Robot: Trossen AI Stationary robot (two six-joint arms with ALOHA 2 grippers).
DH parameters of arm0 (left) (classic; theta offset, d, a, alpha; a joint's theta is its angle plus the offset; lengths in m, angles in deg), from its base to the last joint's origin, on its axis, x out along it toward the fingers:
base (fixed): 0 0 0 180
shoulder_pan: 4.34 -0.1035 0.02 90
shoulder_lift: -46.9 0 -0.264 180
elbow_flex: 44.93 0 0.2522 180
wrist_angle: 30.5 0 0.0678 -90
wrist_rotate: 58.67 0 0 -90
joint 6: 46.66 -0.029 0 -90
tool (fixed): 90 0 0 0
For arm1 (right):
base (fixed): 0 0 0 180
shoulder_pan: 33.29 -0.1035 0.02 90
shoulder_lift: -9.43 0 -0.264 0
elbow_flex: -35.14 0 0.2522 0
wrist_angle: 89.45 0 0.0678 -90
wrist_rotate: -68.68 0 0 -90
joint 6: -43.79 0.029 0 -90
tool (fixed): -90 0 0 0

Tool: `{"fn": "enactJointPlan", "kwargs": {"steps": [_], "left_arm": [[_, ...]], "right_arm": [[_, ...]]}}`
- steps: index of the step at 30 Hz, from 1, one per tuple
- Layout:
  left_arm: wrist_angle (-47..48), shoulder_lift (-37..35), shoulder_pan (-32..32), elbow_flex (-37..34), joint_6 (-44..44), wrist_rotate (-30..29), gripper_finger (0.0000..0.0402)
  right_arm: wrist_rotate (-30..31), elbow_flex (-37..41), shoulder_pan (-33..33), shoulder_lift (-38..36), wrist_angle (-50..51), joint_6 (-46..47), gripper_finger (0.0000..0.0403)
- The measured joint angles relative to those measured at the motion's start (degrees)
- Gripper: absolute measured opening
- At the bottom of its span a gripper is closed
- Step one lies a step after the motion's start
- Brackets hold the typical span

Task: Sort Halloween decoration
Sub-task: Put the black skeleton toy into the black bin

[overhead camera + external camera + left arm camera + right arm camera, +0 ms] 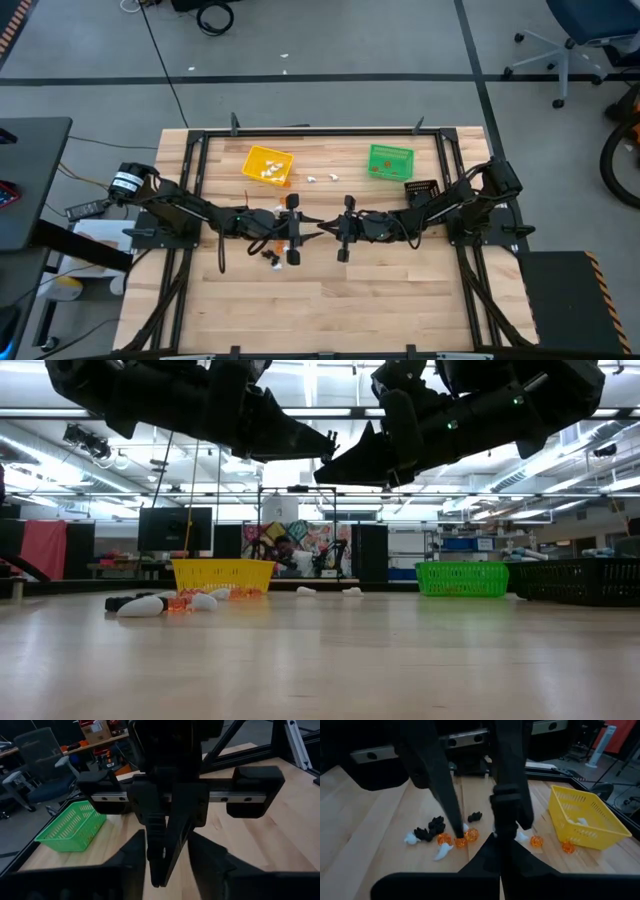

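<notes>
The two arms meet over the middle of the table, both held above the wood. The left gripper (293, 228) hangs over a small heap of trinkets (447, 836) in white, orange and black; its fingers (451, 805) stand a little apart and hold nothing, with both tips high above the table. The right gripper (345, 228) faces it from the other side, near but not touching, with its fingers pressed together and nothing between them. The heap lies on the table in front of the yellow basket (267, 164), which has some white pieces inside. A few more white pieces (322, 178) lie between the yellow basket and the green basket (389, 161). A black basket (421, 189) stands beside the right arm.
</notes>
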Motion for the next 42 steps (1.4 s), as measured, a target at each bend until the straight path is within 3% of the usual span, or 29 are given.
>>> {"fn": "enactJointPlan", "kwargs": {"steps": [3,6,21,42], "left_arm": [[0.8,0.0,0.0,0.0,0.0,0.0,0.0144],[0.9,0.0,-0.2,0.0,0.0,0.0,0.0141],[0.9,0.0,-0.5,0.0,-1.7,2.1,0.0014],[0.9,0.0,-0.5,0.0,-1.0,2.4,0.0008]], "right_arm": [[0.0,0.0,0.0,0.0,0.0,0.3,0.0007],[-1.4,0.0,0.0,0.0,-0.3,0.4,0.001],[-3.2,0.0,-0.7,-0.1,-0.2,1.1,0.0013],[-4.4,0.0,-0.8,-0.1,-0.3,2.2,0.0018]]}}
